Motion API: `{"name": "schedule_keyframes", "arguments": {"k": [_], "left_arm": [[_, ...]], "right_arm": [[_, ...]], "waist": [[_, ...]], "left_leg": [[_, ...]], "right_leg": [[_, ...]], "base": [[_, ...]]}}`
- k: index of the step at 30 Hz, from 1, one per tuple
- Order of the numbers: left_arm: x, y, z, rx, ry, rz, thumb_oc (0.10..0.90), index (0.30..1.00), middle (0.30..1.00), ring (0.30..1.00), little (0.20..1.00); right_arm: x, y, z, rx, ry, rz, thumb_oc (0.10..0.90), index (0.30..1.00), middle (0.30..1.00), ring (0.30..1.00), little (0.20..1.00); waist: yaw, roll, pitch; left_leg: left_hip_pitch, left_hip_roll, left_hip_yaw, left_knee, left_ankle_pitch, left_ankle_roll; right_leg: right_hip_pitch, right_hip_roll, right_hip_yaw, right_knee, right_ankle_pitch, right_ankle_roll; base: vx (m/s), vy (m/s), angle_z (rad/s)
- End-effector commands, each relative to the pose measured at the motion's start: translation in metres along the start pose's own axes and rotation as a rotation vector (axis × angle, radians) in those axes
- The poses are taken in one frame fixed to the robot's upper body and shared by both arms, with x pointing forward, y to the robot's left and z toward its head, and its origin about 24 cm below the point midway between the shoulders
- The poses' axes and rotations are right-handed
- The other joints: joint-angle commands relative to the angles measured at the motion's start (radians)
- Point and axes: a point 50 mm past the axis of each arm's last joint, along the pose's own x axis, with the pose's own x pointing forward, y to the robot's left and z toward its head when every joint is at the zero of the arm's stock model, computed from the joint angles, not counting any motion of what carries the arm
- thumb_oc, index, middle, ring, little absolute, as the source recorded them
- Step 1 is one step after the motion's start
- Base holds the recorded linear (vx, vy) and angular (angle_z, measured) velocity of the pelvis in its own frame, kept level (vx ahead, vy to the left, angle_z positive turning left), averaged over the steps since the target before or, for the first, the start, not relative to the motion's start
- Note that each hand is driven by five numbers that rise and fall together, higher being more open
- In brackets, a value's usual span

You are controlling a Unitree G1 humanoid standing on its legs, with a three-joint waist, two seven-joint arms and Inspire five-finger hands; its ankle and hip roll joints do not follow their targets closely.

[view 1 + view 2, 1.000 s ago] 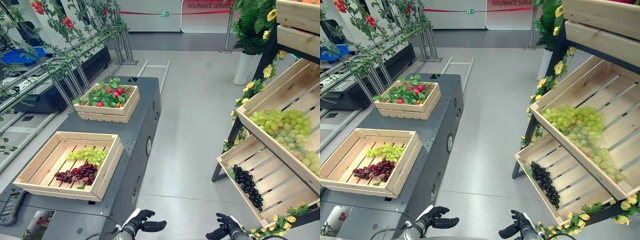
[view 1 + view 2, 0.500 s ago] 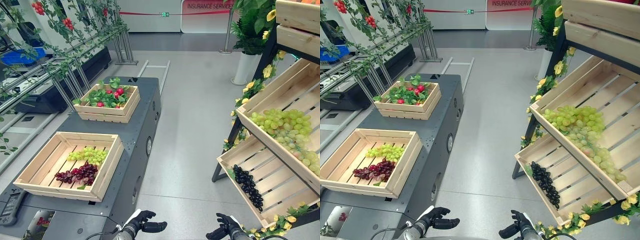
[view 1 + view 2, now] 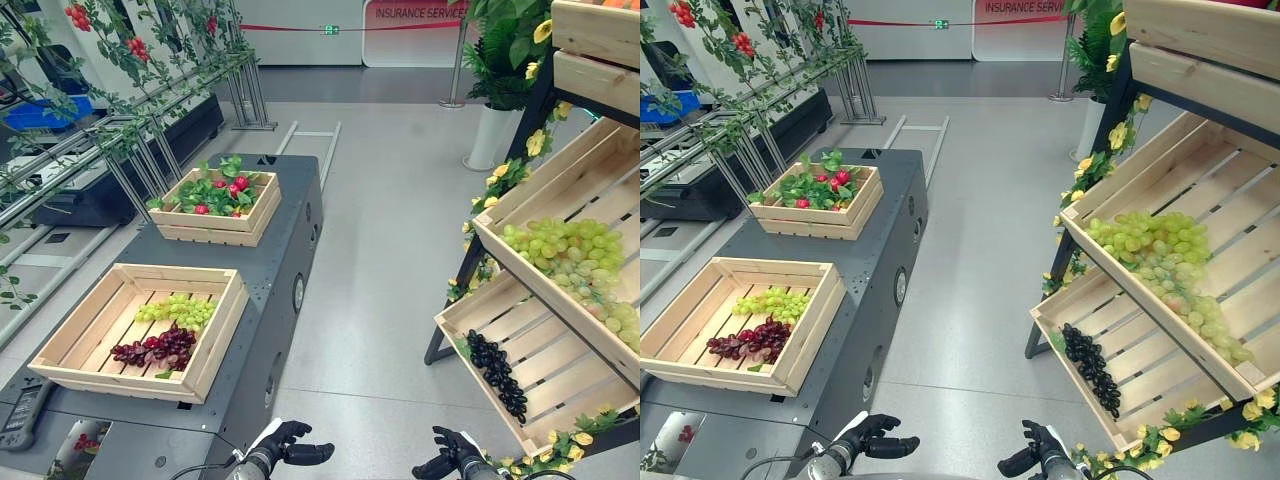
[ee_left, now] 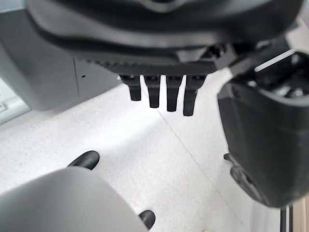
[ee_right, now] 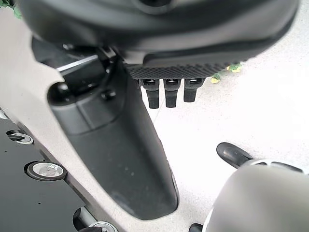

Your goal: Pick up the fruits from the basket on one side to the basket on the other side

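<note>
Left hand [image 3: 285, 445] and right hand [image 3: 452, 455] unmoved low over floor, fingers relaxed, empty; grapes [image 3: 170, 328] unchanged in near crate [image 3: 221, 335], more on shelf [image 3: 565, 253].

The right hand [image 5: 159, 48] hangs empty, fingers [image 5: 166, 94] straight, above the floor [image 5: 270, 111].
</note>
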Motion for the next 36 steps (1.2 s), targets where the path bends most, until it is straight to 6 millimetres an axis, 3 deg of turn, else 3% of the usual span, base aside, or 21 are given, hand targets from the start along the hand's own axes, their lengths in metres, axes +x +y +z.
{"name": "schedule_keyframes", "arguments": {"k": [1, 11, 13, 14, 15, 16, 17, 18, 21, 22, 24, 29, 31, 33, 34, 35, 36], "left_arm": [[0.01, -0.001, 0.032, -0.022, -0.092, 0.023, 0.8, 0.9, 0.9, 0.9, 0.9], [0.01, 0.004, 0.037, -0.028, -0.125, 0.067, 0.8, 0.9, 0.9, 0.9, 0.9], [0.01, 0.006, 0.042, -0.036, -0.157, 0.116, 0.8, 0.9, 0.9, 0.9, 0.9], [0.01, 0.009, 0.045, -0.052, -0.172, 0.144, 0.8, 0.9, 0.9, 0.9, 0.9], [0.01, 0.017, 0.05, -0.103, -0.206, 0.208, 0.8, 0.9, 0.9, 0.9, 0.9], [0.01, 0.018, 0.051, -0.106, -0.208, 0.211, 0.8, 0.9, 0.9, 0.9, 0.9], [0.01, 0.022, 0.054, -0.126, -0.232, 0.229, 0.8, 0.9, 0.9, 0.9, 0.9], [0.009, 0.025, 0.055, -0.146, -0.246, 0.237, 0.8, 0.9, 0.9, 0.9, 0.9], [0.009, 0.027, 0.055, -0.139, -0.249, 0.221, 0.8, 0.9, 0.9, 0.9, 0.9], [0.009, 0.023, 0.054, -0.096, -0.247, 0.203, 0.8, 0.9, 0.9, 0.9, 0.9], [0.01, 0.016, 0.052, -0.041, -0.23, 0.166, 0.8, 0.9, 0.9, 0.9, 0.9], [0.01, 0.012, 0.048, -0.069, -0.209, 0.151, 0.8, 0.9, 0.9, 0.9, 0.9], [0.01, 0.019, 0.05, -0.112, -0.213, 0.166, 0.8, 0.9, 0.9, 0.9, 0.9], [0.011, 0.021, 0.051, -0.104, -0.214, 0.157, 0.8, 0.9, 0.9, 0.9, 0.9], [0.011, 0.021, 0.052, -0.097, -0.213, 0.152, 0.8, 0.9, 0.9, 0.9, 0.9], [0.012, 0.022, 0.052, -0.062, -0.206, 0.134, 0.8, 0.9, 0.9, 0.9, 0.9], [0.012, 0.021, 0.052, -0.048, -0.204, 0.129, 0.8, 0.9, 0.9, 0.9, 0.9]], "right_arm": [[0.006, 0.014, 0.03, -0.054, -0.08, 0.054, 0.8, 0.9, 0.9, 0.9, 0.9], [0.007, 0.01, 0.035, -0.051, -0.09, 0.038, 0.8, 0.9, 0.9, 0.9, 0.9], [0.008, 0.007, 0.037, -0.056, -0.087, 0.038, 0.8, 0.9, 0.9, 0.9, 0.9], [0.008, 0.006, 0.037, -0.058, -0.085, 0.038, 0.8, 0.9, 0.9, 0.9, 0.9], [0.008, 0.001, 0.037, -0.042, -0.077, 0.032, 0.8, 0.9, 0.9, 0.9, 0.9], [0.008, 0.001, 0.037, -0.04, -0.075, 0.031, 0.8, 0.9, 0.9, 0.9, 0.9], [0.008, -0.004, 0.035, -0.023, -0.069, 0.018, 0.8, 0.9, 0.9, 0.9, 0.9], [0.008, -0.009, 0.033, -0.021, -0.068, 0.005, 0.8, 0.9, 0.9, 0.9, 0.9], [0.008, -0.014, 0.031, -0.004, -0.065, -0.015, 0.8, 0.9, 0.9, 0.9, 0.9], [0.008, -0.013, 0.032, 0.012, -0.069, -0.019, 0.8, 0.9, 0.9, 0.9, 0.9], [0.008, -0.01, 0.034, 0.027, -0.079, -0.025, 0.8, 0.9, 0.9, 0.9, 0.9], [0.008, -0.009, 0.03, 0.009, -0.076, -0.03, 0.8, 0.9, 0.9, 0.9, 0.9], [0.007, -0.006, 0.031, -0.013, -0.104, -0.006, 0.8, 0.9, 0.9, 0.9, 0.9], [0.007, -0.002, 0.036, -0.038, -0.133, -0.003, 0.8, 0.9, 0.9, 0.9, 0.9], [0.007, -0.001, 0.038, -0.032, -0.138, -0.004, 0.8, 0.9, 0.9, 0.9, 0.9], [0.008, -0.001, 0.047, 0.006, -0.169, -0.012, 0.8, 0.9, 0.9, 0.9, 0.9], [0.008, -0.001, 0.051, 0.017, -0.186, -0.019, 0.8, 0.9, 0.9, 0.9, 0.9]], "waist": [[0.003, -0.038, 0.057], [0.005, -0.024, 0.077], [0.007, -0.025, 0.091], [0.008, -0.029, 0.1], [0.017, -0.044, 0.137], [0.016, -0.044, 0.139], [0.028, -0.046, 0.172], [0.035, -0.041, 0.195], [0.039, -0.021, 0.214], [0.036, -0.009, 0.21], [0.039, 0.005, 0.199], [0.045, -0.008, 0.158], [0.057, -0.012, 0.133], [0.067, -0.015, 0.126], [0.072, -0.017, 0.124], [0.084, -0.027, 0.117], [0.087, -0.026, 0.111]], "left_leg": [[0.03, -0.077, 0.04, 0.008, -0.09, 0.04], [0.027, -0.07, 0.034, 0.008, -0.079, 0.034], [0.018, -0.071, 0.045, 0.054, -0.077, 0.025], [-0.004, -0.073, 0.051, 0.105, -0.084, 0.021], [-0.092, -0.09, 0.054, 0.27, -0.084, 0.009], [-0.103, -0.09, 0.052, 0.285, -0.085, 0.007], [-0.197, -0.091, 0.049, 0.405, -0.033, -0.01], [-0.257, -0.08, 0.064, 0.45, 0.008, -0.026], [-0.269, -0.036, 0.147, 0.36, 0.047, -0.04], [-0.259, -0.01, 0.209, 0.259, 0.071, -0.044], [-0.257, 0.001, 0.266, 0.127, 0.13, -0.055], [-0.211, -0.029, 0.249, 0.08, 0.074, -0.011], [-0.174, -0.041, 0.231, 0.084, 0.035, 0.025], [-0.165, -0.046, 0.209, 0.081, 0.03, 0.037], [-0.165, -0.049, 0.202, 0.083, 0.027, 0.042], [-0.158, -0.073, 0.182, 0.087, 0.016, 0.069], [-0.157, -0.078, 0.175, 0.087, 0.013, 0.076]], "right_leg": [[0.036, -0.006, 0.023, 0.013, -0.035, 0.0], [0.025, 0.007, 0.02, 0.017, -0.042, -0.014], [0.017, 0.003, 0.021, 0.026, -0.04, -0.025], [0.012, -0.004, 0.018, 0.035, -0.036, -0.028], [0.007, -0.024, 0.02, 0.06, -0.028, -0.039], [0.006, -0.024, 0.019, 0.062, -0.028, -0.04], [0.013, -0.028, 0.023, 0.073, -0.03, -0.05], [0.022, -0.028, 0.025, 0.081, -0.039, -0.055], [0.05, -0.023, 0.012, 0.089, -0.066, -0.052], [0.063, -0.017, -0.006, 0.086, -0.079, -0.045], [0.092, -0.007, -0.013, 0.078, -0.096, -0.034], [0.121, -0.027, -0.009, 0.092, -0.126, -0.012], [0.108, -0.058, -0.04, 0.175, -0.158, 0.004], [0.099, -0.071, -0.049, 0.224, -0.168, 0.011], [0.098, -0.075, -0.049, 0.251, -0.167, 0.014], [0.077, -0.11, -0.046, 0.41, -0.131, 0.036], [0.053, -0.116, -0.041, 0.454, -0.091, 0.043]], "base": [[0.0, -0.043, 0.0], [0.0, -0.073, 0.02], [0.0, -0.058, 0.01], [-0.02, -0.053, 0.02], [-0.02, -0.041, 0.04], [-0.01, -0.042, 0.14], [0.01, -0.006, 0.3], [0.05, 0.023, 0.51], [0.16, 0.095, 0.38], [0.18, 0.099, 0.27], [0.26, 0.155, 0.43], [0.21, 0.154, 0.07], [0.25, 0.165, -0.14], [0.17, 0.086, -0.01], [0.19, 0.107, 0.2], [0.18, 0.115, 0.31], [0.25, 0.199, 0.5]]}}
